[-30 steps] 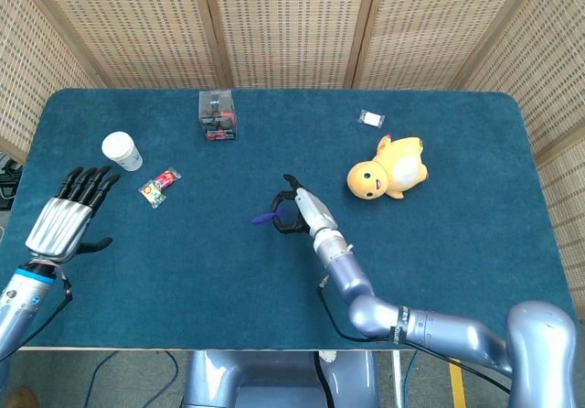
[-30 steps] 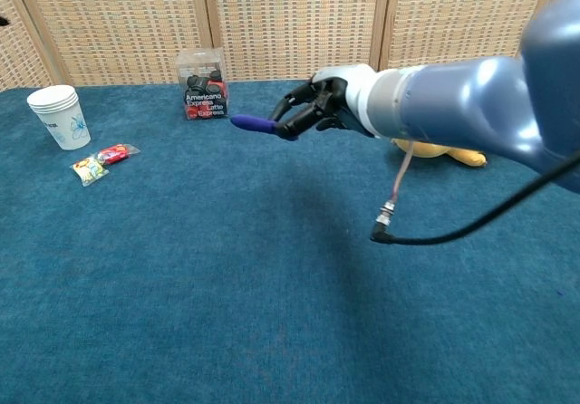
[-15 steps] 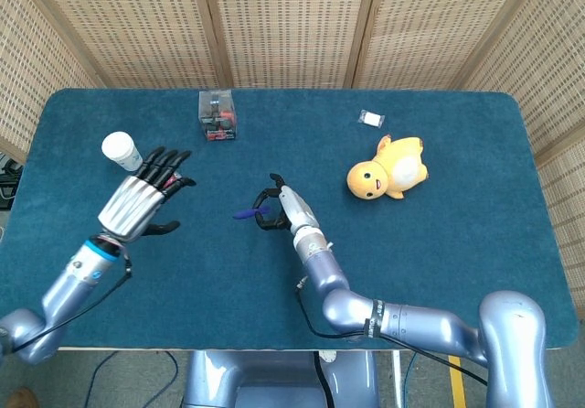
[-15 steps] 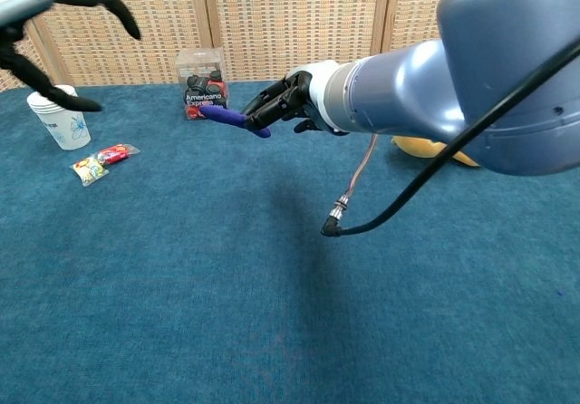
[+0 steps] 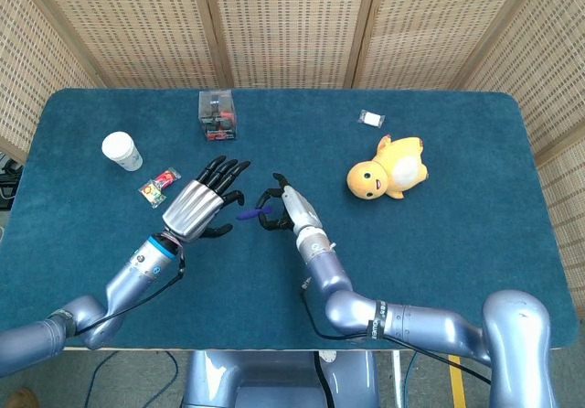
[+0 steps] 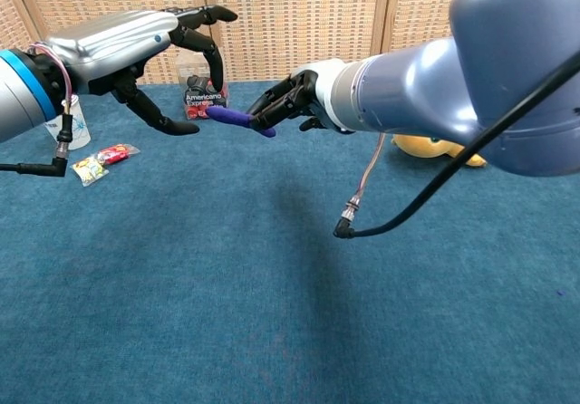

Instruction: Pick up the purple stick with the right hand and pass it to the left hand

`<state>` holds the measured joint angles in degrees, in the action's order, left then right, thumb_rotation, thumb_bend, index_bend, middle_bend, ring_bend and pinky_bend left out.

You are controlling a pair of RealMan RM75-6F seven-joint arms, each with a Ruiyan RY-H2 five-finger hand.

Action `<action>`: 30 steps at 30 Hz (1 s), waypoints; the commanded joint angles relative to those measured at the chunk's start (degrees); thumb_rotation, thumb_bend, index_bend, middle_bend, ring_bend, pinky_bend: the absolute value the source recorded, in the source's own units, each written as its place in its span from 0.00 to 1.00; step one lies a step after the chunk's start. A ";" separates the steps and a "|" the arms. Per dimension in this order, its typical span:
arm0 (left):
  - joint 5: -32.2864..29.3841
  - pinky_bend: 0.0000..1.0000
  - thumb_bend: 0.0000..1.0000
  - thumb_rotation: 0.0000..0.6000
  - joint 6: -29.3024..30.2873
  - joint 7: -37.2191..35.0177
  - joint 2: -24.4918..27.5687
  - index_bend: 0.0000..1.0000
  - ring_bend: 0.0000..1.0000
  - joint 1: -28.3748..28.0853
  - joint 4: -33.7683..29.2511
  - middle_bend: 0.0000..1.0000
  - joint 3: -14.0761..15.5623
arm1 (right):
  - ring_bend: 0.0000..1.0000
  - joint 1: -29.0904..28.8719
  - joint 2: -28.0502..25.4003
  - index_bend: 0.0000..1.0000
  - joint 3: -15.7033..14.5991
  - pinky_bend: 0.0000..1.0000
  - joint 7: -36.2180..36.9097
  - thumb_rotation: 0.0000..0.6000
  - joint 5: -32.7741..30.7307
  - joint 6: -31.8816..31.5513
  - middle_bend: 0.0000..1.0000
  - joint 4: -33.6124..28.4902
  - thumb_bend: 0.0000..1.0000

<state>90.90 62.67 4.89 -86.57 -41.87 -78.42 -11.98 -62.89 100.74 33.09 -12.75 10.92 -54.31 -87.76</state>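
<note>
Right hand (image 6: 285, 107): nearest the cameras along with its arm; it pinches the purple stick (image 6: 237, 118) by one end in its dark fingertips, above the counter (image 5: 439, 243), so that most of the stick's length projects free toward the other hand (a grip at the end leaves room for a second grasp, I judge).
Purple stick: lifted clear of the counter, roughly level, its free end pointing at the left hand's palm and lying between the two hands; in the head view it shows as a short purple bar (image 5: 249, 214) just off the right hand's fingertips.
Left hand (image 5: 203, 207): just beyond the stick's free tip, holding nothing, fingers spread wide with the thumb set low and the others arched above (a cradle shape, apparently ready to close round the stick); the chest view shows the tip near the gap between thumb and fingers, not yet touching that I can tell.
Step in hand: the pickup looks done and the handover is at the approach; the left hand would need to close on the free length before the right lets go.
Snack packet (image 5: 158, 187): on the counter, to the outer side of the left hand, out of the transfer path.
Paper cup (image 5: 122, 150): further out on the same side, upright.
Clear box (image 5: 218, 115): beyond both hands near the far edge; printed with a coffee label in the chest view.
Yellow duck toy (image 5: 388, 175): off to the right hand's outer side, lying on the counter.
Small white packet (image 5: 371, 118): beyond the duck, far from either hand.
</note>
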 commanded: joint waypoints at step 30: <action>-3.60 0.00 0.31 1.00 -0.04 3.10 -3.95 0.49 0.00 -2.95 1.42 0.00 0.99 | 0.00 0.56 -0.95 0.62 -1.65 0.00 1.73 1.00 1.08 1.08 0.03 -0.70 0.64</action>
<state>87.36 62.69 7.93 -90.54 -44.75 -76.94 -11.00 -62.33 99.79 31.45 -11.02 11.99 -53.22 -88.46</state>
